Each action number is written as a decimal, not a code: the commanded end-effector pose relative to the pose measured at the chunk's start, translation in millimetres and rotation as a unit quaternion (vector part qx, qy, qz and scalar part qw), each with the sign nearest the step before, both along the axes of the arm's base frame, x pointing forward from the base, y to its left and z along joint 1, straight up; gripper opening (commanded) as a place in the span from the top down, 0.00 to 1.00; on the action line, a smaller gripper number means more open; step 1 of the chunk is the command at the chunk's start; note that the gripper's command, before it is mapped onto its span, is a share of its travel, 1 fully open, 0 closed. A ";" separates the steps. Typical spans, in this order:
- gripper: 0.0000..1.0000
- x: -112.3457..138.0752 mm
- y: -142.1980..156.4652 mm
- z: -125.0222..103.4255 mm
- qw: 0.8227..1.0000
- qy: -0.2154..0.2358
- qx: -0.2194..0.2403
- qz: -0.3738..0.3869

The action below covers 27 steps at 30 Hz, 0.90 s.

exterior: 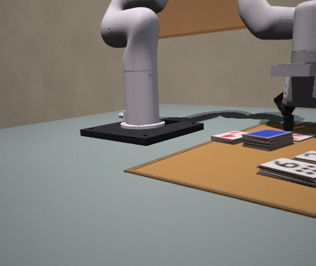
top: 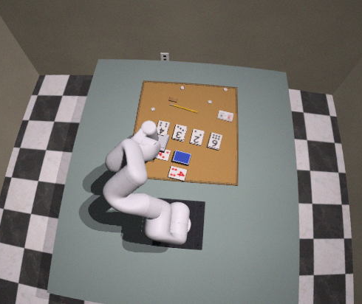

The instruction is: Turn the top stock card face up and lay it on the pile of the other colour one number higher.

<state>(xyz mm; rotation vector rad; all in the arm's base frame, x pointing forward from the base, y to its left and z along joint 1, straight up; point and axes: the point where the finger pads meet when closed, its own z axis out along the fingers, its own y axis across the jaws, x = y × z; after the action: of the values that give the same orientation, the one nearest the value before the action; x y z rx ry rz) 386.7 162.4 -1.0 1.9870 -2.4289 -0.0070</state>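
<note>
The face-down stock (top: 182, 157) is a short stack with a blue top in the near half of the cork mat (top: 189, 134); it also shows in the side view (exterior: 267, 138). A face-up red card (top: 163, 155) lies flat on the mat just left of the stock, partly hidden by my arm. My gripper (exterior: 305, 129) is open and empty, pointing straight down, with its fingertips just above that red card (exterior: 301, 137). Behind them is a row of black piles: 4 (top: 163, 127), 3 (top: 179, 133), 2 (top: 197, 137) and 6 (top: 215, 141).
A face-up red 4 (top: 177, 173) lies near the mat's front edge. Another red card (top: 225, 116) lies apart at the back right. A yellow pencil (top: 183, 108), a small brown block (top: 173, 99) and several white pins lie at the back. My base plate (exterior: 142, 130) is in front of the mat.
</note>
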 end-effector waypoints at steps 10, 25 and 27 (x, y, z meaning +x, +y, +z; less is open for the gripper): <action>0.13 1.3 0.3 1.1 1.000 -0.002 0.001 0.000; 0.13 1.3 0.3 1.7 1.000 -0.002 0.001 0.000; 0.13 1.3 0.3 3.5 1.000 -0.002 0.001 0.000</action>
<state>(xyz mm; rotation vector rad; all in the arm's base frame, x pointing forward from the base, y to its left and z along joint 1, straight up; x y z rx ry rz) 386.6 162.3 -0.6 1.9868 -2.4287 -0.0071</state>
